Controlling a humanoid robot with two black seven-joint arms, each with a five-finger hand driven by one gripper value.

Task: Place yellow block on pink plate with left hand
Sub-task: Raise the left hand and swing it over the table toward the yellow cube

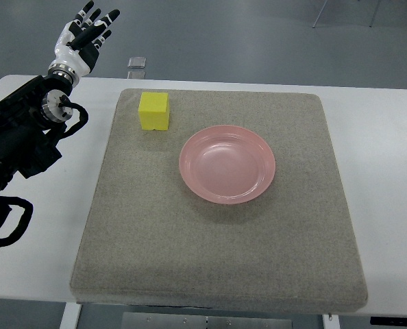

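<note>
Yellow block (153, 111) resting on grey mat (217, 247) near its far left corner, just beside empty pink plate (227, 164), left hand (84, 35) raised beyond white counter (388, 171), fingers spread, grasping nothing

grey mat (217, 247) — on white table (385, 178) | small clear object (136, 62) — table's far edge

Left arm (22, 140) cut off by the left edge of the frame; upper part unseen. White table (381, 178) runs out past the right edge. Small clear object (136, 62) at top centre-left, beyond the table's far edge: too small to identify. Chair or stand legs (344, 12) in the upper right, clipped by the top edge.
</note>
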